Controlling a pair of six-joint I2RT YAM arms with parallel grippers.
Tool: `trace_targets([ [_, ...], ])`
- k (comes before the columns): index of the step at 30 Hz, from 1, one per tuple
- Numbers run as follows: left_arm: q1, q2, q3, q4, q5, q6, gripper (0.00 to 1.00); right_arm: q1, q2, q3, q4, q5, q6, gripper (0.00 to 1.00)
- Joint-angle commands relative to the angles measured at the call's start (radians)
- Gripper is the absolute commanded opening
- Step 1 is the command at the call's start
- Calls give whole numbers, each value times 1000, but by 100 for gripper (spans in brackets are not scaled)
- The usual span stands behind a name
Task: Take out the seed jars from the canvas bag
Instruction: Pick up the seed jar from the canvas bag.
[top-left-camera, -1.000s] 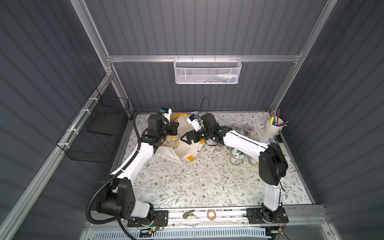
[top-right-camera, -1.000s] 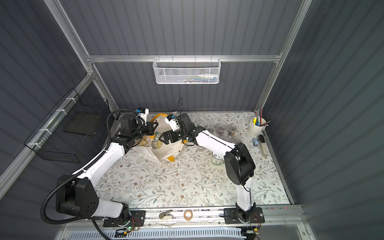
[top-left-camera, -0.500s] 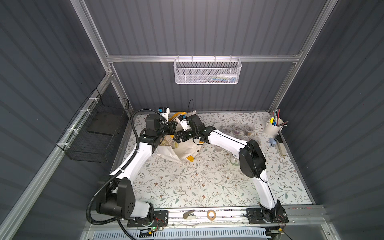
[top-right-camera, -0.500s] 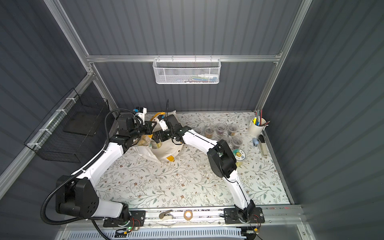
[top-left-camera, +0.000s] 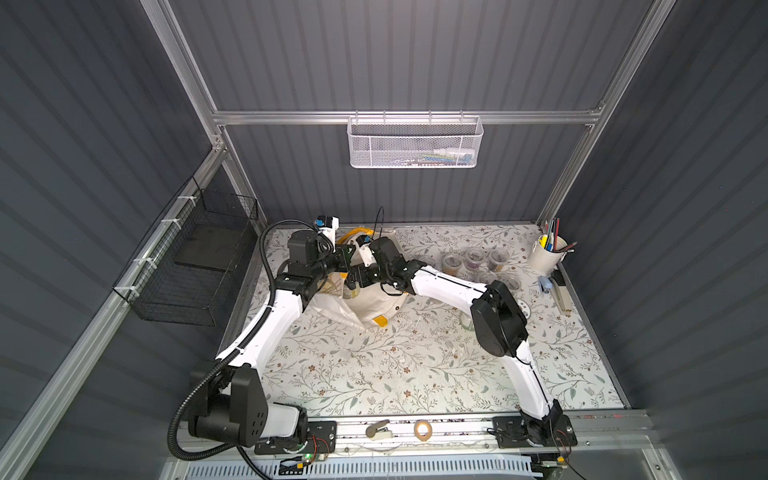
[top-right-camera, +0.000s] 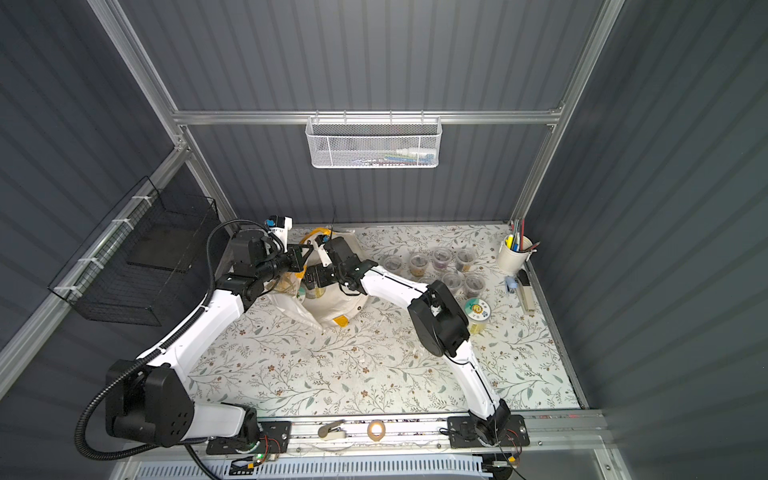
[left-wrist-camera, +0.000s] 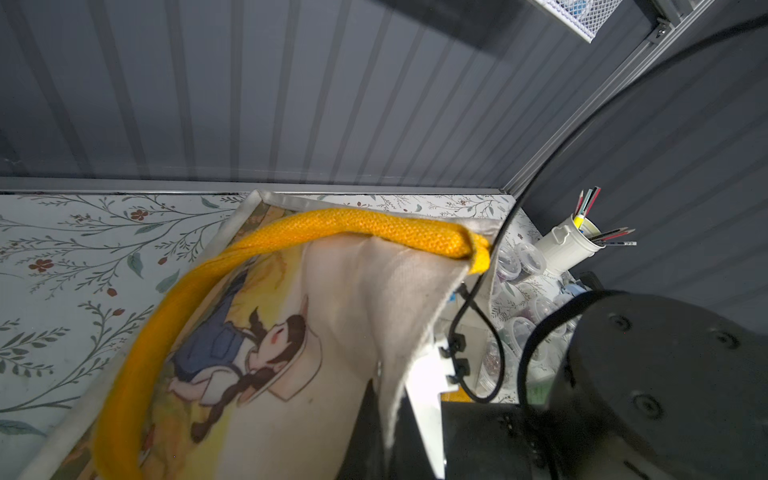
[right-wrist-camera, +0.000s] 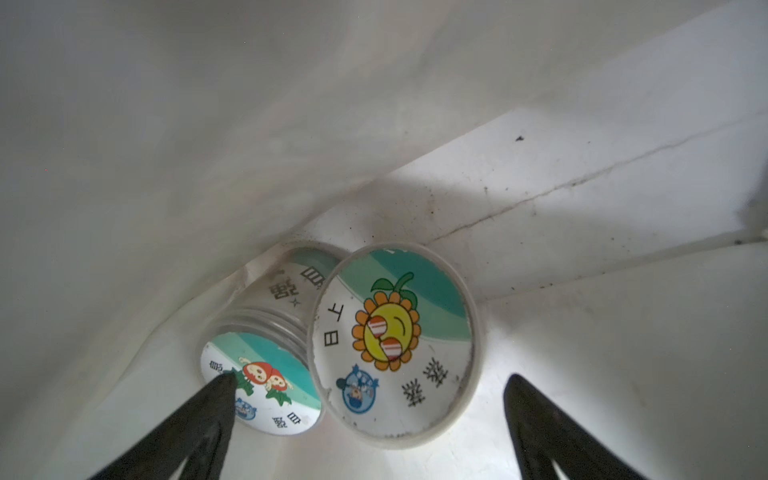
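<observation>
The off-white canvas bag (top-left-camera: 374, 301) with yellow handles (left-wrist-camera: 353, 226) stands at the table's back left. My left gripper (left-wrist-camera: 392, 419) is shut on the bag's upper edge and holds it up. My right gripper (right-wrist-camera: 370, 382) is open inside the bag. Two seed jars lie on the bag's floor between its fingers: one with a sunflower lid (right-wrist-camera: 395, 345), one with a strawberry lid (right-wrist-camera: 266, 390) touched by a fingertip (right-wrist-camera: 224, 386). Several small seed jars (top-right-camera: 440, 259) stand on the table at the back right, and a larger green-lidded jar (top-right-camera: 477, 309) nearer.
A white pen cup (top-left-camera: 546, 253) stands in the back right corner, with small desk items (top-left-camera: 559, 291) beside it. A white mesh basket (top-left-camera: 415, 141) hangs on the back wall and a black wire basket (top-left-camera: 195, 266) on the left wall. A tape roll (top-left-camera: 422, 428) lies on the front rail.
My right arm has swung left from the table's middle and reached into the bag, its jaws widening a little. The left gripper has kept its hold on the bag's edge.
</observation>
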Motion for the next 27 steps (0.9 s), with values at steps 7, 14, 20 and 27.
trace_targets([
  [7,-18,-48,-48,100,74,-50,0,22,56,-2,91,36,94,99],
  [14,-18,-63,-55,113,75,-61,0,33,109,62,46,67,90,99],
  [20,-18,-65,-60,121,76,-65,0,33,118,67,16,121,82,99],
  [27,-18,-69,-62,121,74,-61,0,12,103,54,-68,247,79,96],
])
